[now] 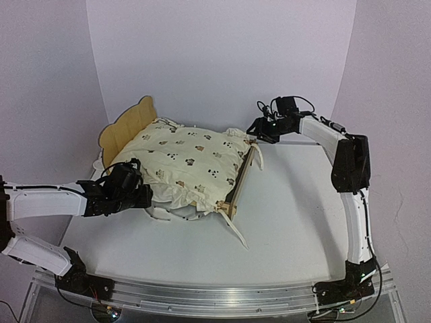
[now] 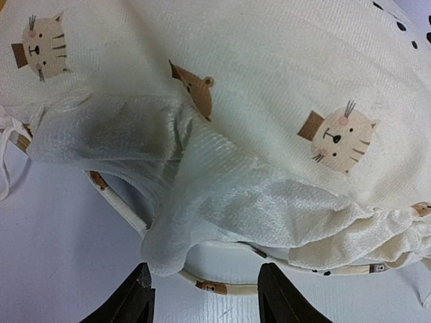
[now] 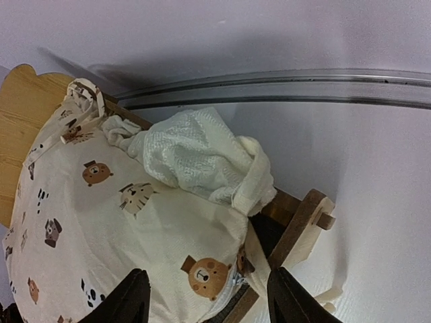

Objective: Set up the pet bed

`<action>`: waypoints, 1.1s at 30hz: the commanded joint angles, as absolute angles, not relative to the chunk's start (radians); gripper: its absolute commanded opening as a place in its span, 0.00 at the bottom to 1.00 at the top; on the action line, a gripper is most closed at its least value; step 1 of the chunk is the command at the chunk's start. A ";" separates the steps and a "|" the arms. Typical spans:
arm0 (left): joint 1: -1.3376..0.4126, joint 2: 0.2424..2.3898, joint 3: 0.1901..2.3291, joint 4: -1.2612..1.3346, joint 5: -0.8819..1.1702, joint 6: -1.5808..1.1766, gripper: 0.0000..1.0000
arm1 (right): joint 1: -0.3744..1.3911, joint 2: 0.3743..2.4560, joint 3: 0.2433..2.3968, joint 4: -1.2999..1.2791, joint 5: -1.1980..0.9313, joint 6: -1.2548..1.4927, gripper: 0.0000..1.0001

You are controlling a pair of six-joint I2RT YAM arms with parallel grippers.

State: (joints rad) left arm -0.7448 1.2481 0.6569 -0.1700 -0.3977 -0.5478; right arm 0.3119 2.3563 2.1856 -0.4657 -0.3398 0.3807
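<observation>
Near edge: both arm bases sit on a metal rail [image 1: 236, 296] along the white tabletop [image 1: 296, 229].

Near-left: the left fingers [image 1: 143, 195] are low at the near-left side of the cream animal-print cover [image 1: 188, 158]. In the left wrist view they are partly closed, with nothing clamped. One finger [image 2: 138, 299] sits on each side of a gap. The cover's gauzy ruffle [image 2: 222, 208] hangs just ahead of the tips, and a thin printed tie [image 2: 215, 288] curves across the tabletop between them. I cannot tell whether the tips touch the tie.

Centre: the pet bed [image 1: 241, 180] stands on the left half of the tabletop, set diagonally. The cover is draped over it, puffed up and hiding the base. Its ruffle and ties spill onto the tabletop at the near side. The plywood rail at the bed's right end is mostly bare.

Far-right: the right fingers [image 1: 256, 136] are above the bed's far-right corner. In the right wrist view they are parted and gripping nothing. One finger [image 3: 135, 299] is on each side of a bear print on the cover. A wooden corner post [image 3: 306, 225] shows just to the right, with bunched ruffle beyond.

Far-left: the scalloped headboard [image 1: 124, 128] stands upright, uncovered, at the cover's far-left edge.
</observation>
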 commanded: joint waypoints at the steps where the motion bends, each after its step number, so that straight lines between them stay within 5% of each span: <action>1: -0.741 1.274 0.647 -0.077 -0.371 -0.528 0.53 | 0.322 2.387 2.212 -0.476 -0.380 0.391 0.61; 6: -0.741 1.314 0.650 -0.035 -0.368 -0.513 0.53 | 0.334 2.363 2.084 -0.474 -0.332 0.369 0.49; 19: -0.741 1.401 0.689 0.067 -0.415 -0.473 0.53 | 0.400 2.136 1.700 -0.485 -0.250 0.315 0.00; 26: -0.735 1.452 0.676 0.081 -0.453 -0.466 0.53 | 0.541 1.863 1.358 -0.487 -0.167 0.405 0.00; 33: -0.734 1.419 0.633 0.067 -0.456 -0.485 0.52 | 0.676 1.638 1.106 -0.545 -0.371 0.458 0.18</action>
State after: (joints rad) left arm -0.7414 1.4448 0.6312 -0.0485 -0.4361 -0.4705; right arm 0.5394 1.7187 1.1988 -0.3480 0.0353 0.5897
